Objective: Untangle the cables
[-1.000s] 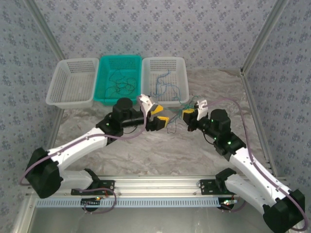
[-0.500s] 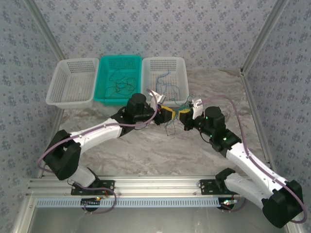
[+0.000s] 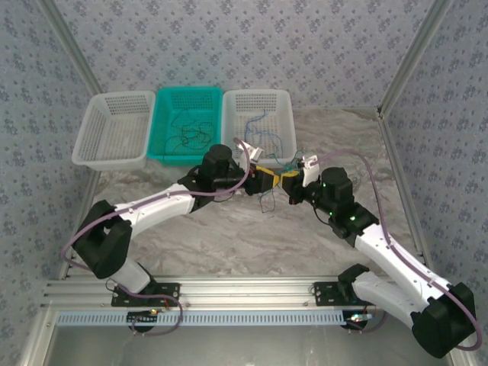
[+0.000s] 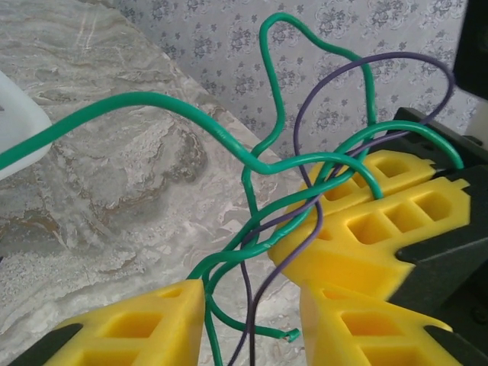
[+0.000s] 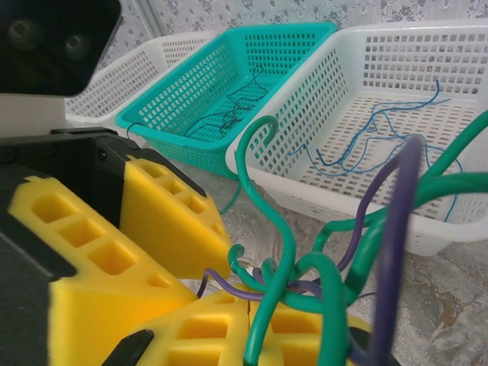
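my right claw (image 3: pixel 290 181) is clenched on the knot of green and purple cables (image 5: pixel 305 273) over the middle of the worktop (image 3: pixel 229 236), its tips buried under the loops. my left claw (image 4: pixel 253 301) stands parted, strands running through the gap with their lower ends cut off; from overhead the knot is too small to trace.

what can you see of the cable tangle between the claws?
The cable tangle is a few thin, glossy insulated wires, green and purple, looped through each other. It is held up over the marbled table. The right claw is shut on it, pinching several strands. Other strands run down through the gap of the left claw, whose fingers stand apart. One green end lies free near that gap. Loose ends dangle below in the top view.
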Robot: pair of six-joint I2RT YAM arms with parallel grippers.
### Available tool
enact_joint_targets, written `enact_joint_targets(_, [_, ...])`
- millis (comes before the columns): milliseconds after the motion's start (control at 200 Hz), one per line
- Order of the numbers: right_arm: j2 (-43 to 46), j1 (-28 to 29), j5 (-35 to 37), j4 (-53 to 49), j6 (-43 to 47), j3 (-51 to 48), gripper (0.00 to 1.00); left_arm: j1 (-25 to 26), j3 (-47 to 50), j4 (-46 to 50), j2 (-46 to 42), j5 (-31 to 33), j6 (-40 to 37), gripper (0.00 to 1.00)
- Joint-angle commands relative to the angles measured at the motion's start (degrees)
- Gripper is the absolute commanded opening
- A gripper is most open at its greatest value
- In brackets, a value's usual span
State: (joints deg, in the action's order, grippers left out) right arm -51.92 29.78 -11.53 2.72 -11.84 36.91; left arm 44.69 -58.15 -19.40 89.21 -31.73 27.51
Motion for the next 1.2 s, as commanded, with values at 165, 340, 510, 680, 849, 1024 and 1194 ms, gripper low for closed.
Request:
enact_joint_targets(165, [1.3,0.4,2.5,-0.2,-1.0,1.0,0.00,0.2,-1.2,-6.8,2.5,-0.8,3.7,0.00])
enact_joint_targets(340, [2.5,-0.1,12.1,-1.3,-1.6,-2.9,0.05,-1.0,1.5,-9.3,-2.2,2.2,5.5,0.00])
enact_joint_targets(510, [2.8,-3.9,20.9,-1.1,-7.5,-9.9,0.07,-1.6,2.5,-7.8,-8.2,3.8,5.7,0.00])
enact_joint_targets(680, [3.3,-10.4,19.5,0.6,-14.2,-16.8,0.08,-1.6,2.9,-4.0,-13.4,7.3,3.6,0.00])
enact_joint_targets(849, [5.3,-15.2,18.4,1.0,-17.8,-21.1,0.06,-1.8,3.5,-2.6,-16.6,9.8,2.3,0.00])
enact_joint_targets(1024, [7.3,-19.1,21.2,-1.1,-23.1,-23.2,0.01,-2.7,4.2,-1.8,-19.0,11.1,1.3,0.00])
enact_joint_targets(1194, [8.1,-21.3,24.5,-4.5,-30.3,-23.6,0.00,-4.0,5.1,-1.1,-20.7,11.3,1.6,0.00])
